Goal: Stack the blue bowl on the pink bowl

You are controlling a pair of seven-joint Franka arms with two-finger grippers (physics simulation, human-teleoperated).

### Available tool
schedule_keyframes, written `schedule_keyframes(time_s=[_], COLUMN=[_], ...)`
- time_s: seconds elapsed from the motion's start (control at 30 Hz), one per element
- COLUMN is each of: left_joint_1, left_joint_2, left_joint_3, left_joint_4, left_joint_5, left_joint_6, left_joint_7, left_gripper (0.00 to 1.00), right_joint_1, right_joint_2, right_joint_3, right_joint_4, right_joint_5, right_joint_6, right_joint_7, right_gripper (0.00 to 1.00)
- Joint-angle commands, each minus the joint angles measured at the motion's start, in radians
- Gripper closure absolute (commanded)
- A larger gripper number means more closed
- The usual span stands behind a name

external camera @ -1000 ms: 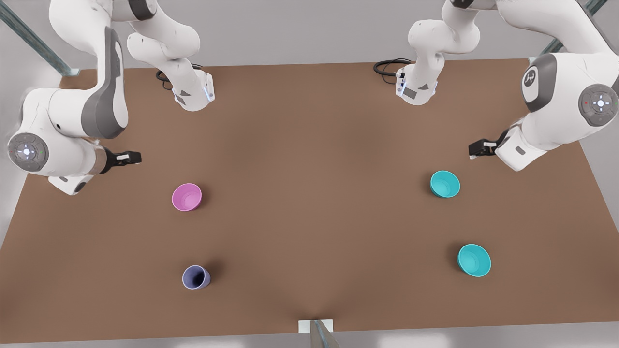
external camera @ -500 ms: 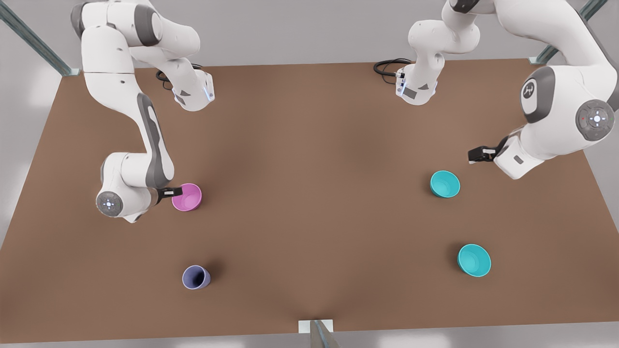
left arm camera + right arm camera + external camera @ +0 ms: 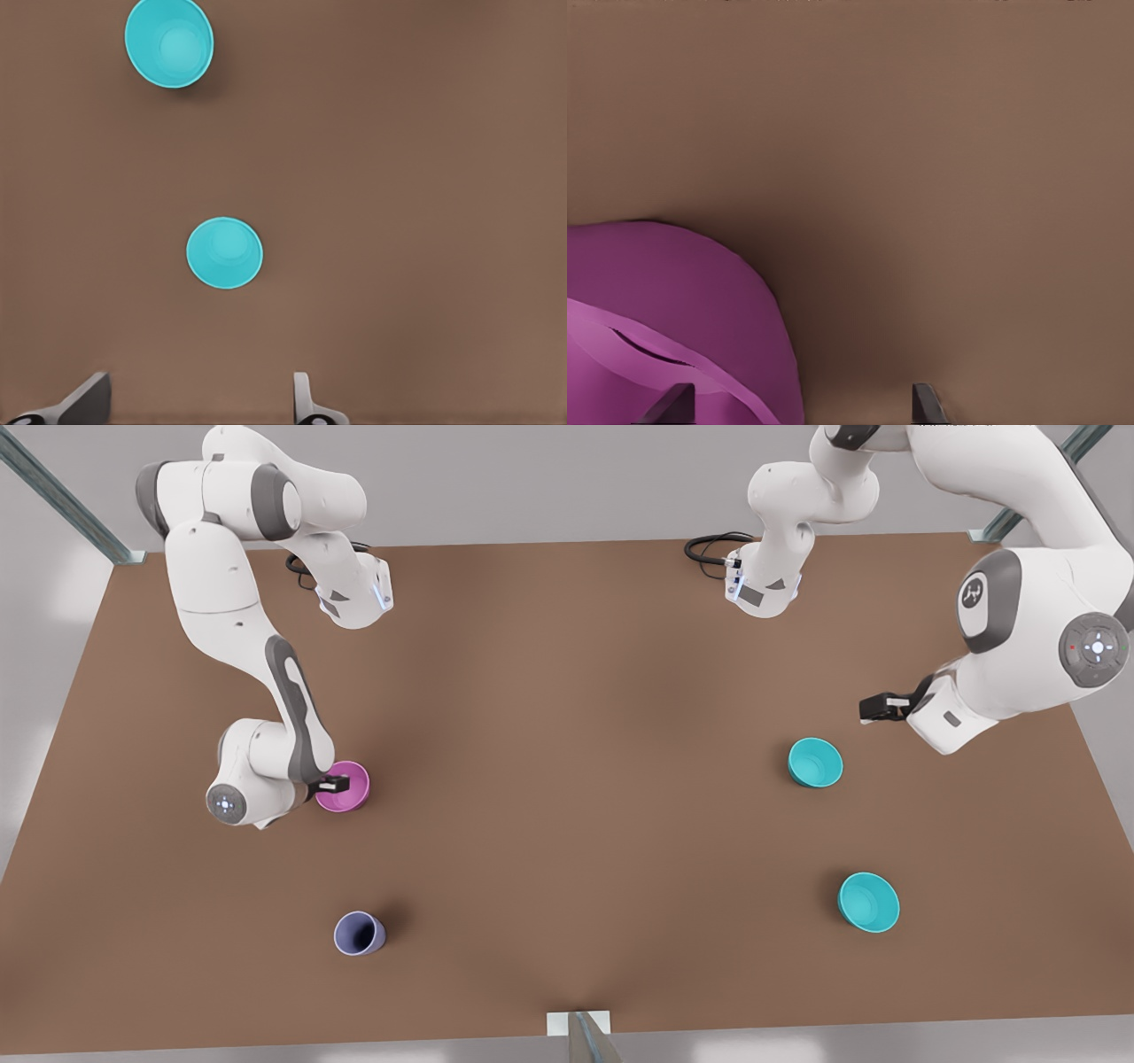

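The pink bowl stands upright on the table toward the front view's left. My right gripper is down at its rim, open; in the right wrist view one fingertip is over the pink bowl and the other is over bare table. Two teal-blue bowls stand at the front view's right, one farther back and one nearer the front edge. My left gripper hovers open behind the farther bowl, apart from it, holding nothing; the other blue bowl lies beyond.
A lavender-blue cup stands upright in front of the pink bowl. The brown table is bare through its middle. Both arm bases sit at the back edge, and a small white bracket marks the front edge.
My right arm swung in from the table's edge at the front view's left and came down at the pink bowl's rim. The left gripper barely shifted. No bowl has moved.
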Motion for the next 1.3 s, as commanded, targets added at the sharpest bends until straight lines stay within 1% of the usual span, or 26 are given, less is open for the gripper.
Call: schedule_keyframes(time_s=[0.0, 0.03, 0.07, 0.1, 0.3, 0.37, 0.4, 0.5, 0.53, 0.6, 0.63, 0.67, 0.73, 0.83, 0.87, 0.9, 0.93, 0.97, 1.0, 1.03, 1.1, 1.13, 1.2, 1.23, 1.27], left_joint_1=[0.000, 0.000, 0.000, 0.001, 0.007, 0.017, 0.020, 0.043, 0.052, 0.061, 0.066, 0.069, 0.069, 0.070, 0.072, 0.076, 0.081, 0.081, 0.083, 0.083, 0.090, 0.116, 0.123, 0.123, 0.123], left_joint_2=[0.003, 0.003, 0.003, 0.001, -0.003, -0.003, -0.003, -0.003, -0.003, 0.006, 0.012, 0.012, 0.010, 0.007, 0.006, 0.004, 0.004, 0.009, 0.009, 0.012, 0.039, 0.067, 0.092, 0.119, 0.122], left_joint_3=[0.000, 0.000, 0.000, 0.000, 0.000, 0.000, 0.000, 0.002, 0.002, 0.002, 0.002, 0.002, 0.003, 0.005, 0.022, 0.044, 0.077, 0.100, 0.114, 0.132, 0.132, 0.132, 0.132, 0.132, 0.132], left_joint_4=[-0.001, 0.000, 0.000, 0.000, -0.003, -0.007, -0.012, -0.036, -0.052, -0.055, -0.056, -0.061, -0.075, -0.104, -0.141, -0.202, -0.355, -0.434, -0.499, -0.551, -0.634, -0.641, -0.679, -0.681, -0.681], left_joint_5=[0.001, 0.001, 0.001, 0.001, 0.001, 0.001, 0.001, -0.002, -0.024, -0.025, -0.025, -0.025, -0.025, -0.025, -0.025, -0.027, -0.028, -0.028, -0.053, -0.128, -0.198, -0.226, -0.284, -0.301, -0.301], left_joint_6=[-0.009, -0.005, -0.005, -0.007, -0.005, -0.002, -0.001, 0.027, 0.041, 0.044, 0.044, 0.050, 0.074, 0.085, 0.111, 0.174, 0.350, 0.433, 0.488, 0.537, 0.648, 0.686, 0.764, 0.823, 0.824], left_joint_7=[0.005, 0.004, 0.004, 0.004, 0.007, 0.010, 0.010, 0.013, 0.013, 0.011, 0.011, 0.013, 0.013, 0.013, 0.031, 0.147, 0.203, 0.324, 0.330, 0.335, 0.425, 0.488, 0.551, 0.554, 0.554], left_gripper=[0.00, 0.00, 0.00, 0.00, 0.00, 0.00, 0.00, 0.00, 0.00, 0.00, 0.00, 0.00, 0.00, 0.00, 0.00, 0.00, 0.00, 0.00, 0.00, 0.00, 0.00, 0.00, 0.00, 0.00, 0.00], right_joint_1=[0.000, 0.000, 0.000, 0.001, 0.003, 0.023, 0.050, 0.251, 0.319, 0.461, 0.506, 0.554, 0.575, 0.607, 0.609, 0.609, 0.609, 0.609, 0.609, 0.609, 0.609, 0.604, 0.600, 0.542, 0.459], right_joint_2=[0.007, 0.018, 0.018, 0.014, -0.004, -0.010, -0.028, -0.006, 0.028, 0.172, 0.246, 0.338, 0.444, 0.499, 0.510, 0.511, 0.513, 0.515, 0.515, 0.511, 0.490, 0.458, 0.335, 0.265, 0.231], right_joint_3=[0.000, 0.000, 0.000, 0.000, 0.000, 0.011, 0.032, 0.032, 0.032, 0.032, 0.032, 0.034, 0.074, 0.071, 0.071, 0.069, 0.067, 0.067, 0.067, 0.067, 0.064, 0.058, 0.040, 0.003, -0.012], right_joint_4=[-0.003, -0.001, 0.000, 0.005, 0.062, 0.108, 0.117, 0.236, 0.310, 0.537, 0.636, 0.749, 0.862, 0.881, 0.881, 0.881, 0.881, 0.881, 0.882, 0.882, 0.882, 0.882, 0.864, 0.856, 0.856], right_joint_5=[0.048, 0.075, 0.083, 0.091, 0.118, 0.166, 0.215, 0.437, 0.480, 0.623, 0.680, 0.730, 0.729, 0.717, 0.706, 0.703, 0.697, 0.694, 0.694, 0.694, 0.695, 0.692, 0.622, 0.594, 0.517], right_joint_6=[0.059, 0.059, 0.052, 0.036, -0.082, -0.155, -0.189, -0.205, -0.197, -0.160, -0.126, -0.048, 0.048, 0.107, 0.113, 0.113, 0.113, 0.115, 0.115, 0.113, 0.099, 0.061, -0.048, -0.267, -0.486], right_joint_7=[0.012, -0.012, -0.012, -0.011, -0.006, -0.002, 0.008, 0.179, 0.277, 0.529, 0.630, 0.739, 0.805, 0.805, 0.804, 0.802, 0.798, 0.798, 0.798, 0.798, 0.804, 0.804, 0.804, 0.799, 0.759], right_gripper=[0.40, 0.61, 0.71, 0.79, 0.79, 0.79, 0.79, 0.79, 0.79, 0.79, 0.79, 0.79, 0.79, 0.79, 0.79, 0.79, 0.67, 0.04, 0.00, 0.00, 0.00, 0.00, 0.00, 0.00, 0.00])
